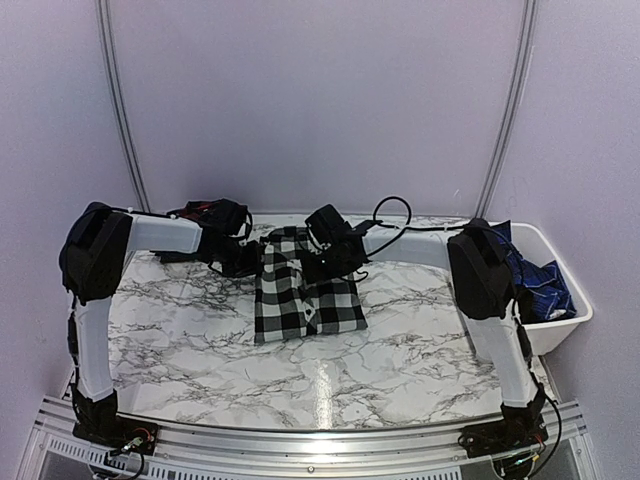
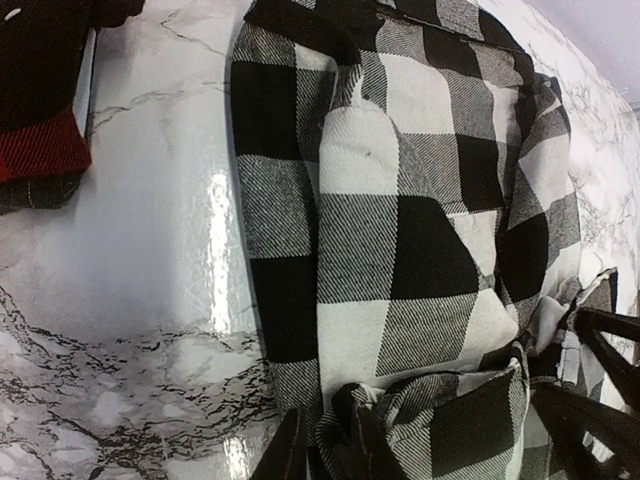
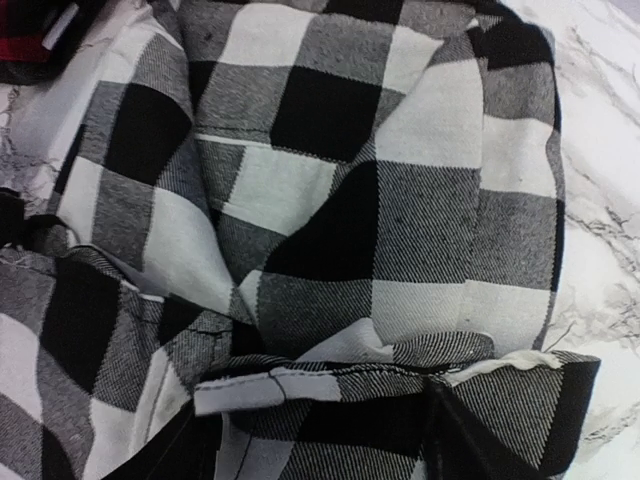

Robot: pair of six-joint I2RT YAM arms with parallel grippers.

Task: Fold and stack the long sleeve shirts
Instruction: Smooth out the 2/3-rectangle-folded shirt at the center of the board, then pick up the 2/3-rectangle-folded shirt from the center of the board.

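twill-woven black-and-white check shirt (image 2: 400, 250) on glossy marbled table (image 2: 150, 260). left gripper (image 2: 320, 445) pinches its bunched cloth; right gripper (image 3: 315, 430) grip unclear.

No words, numbers or signs can be read in any of the views. The checked shirt (image 1: 300, 295) shows black, white and grey squares.
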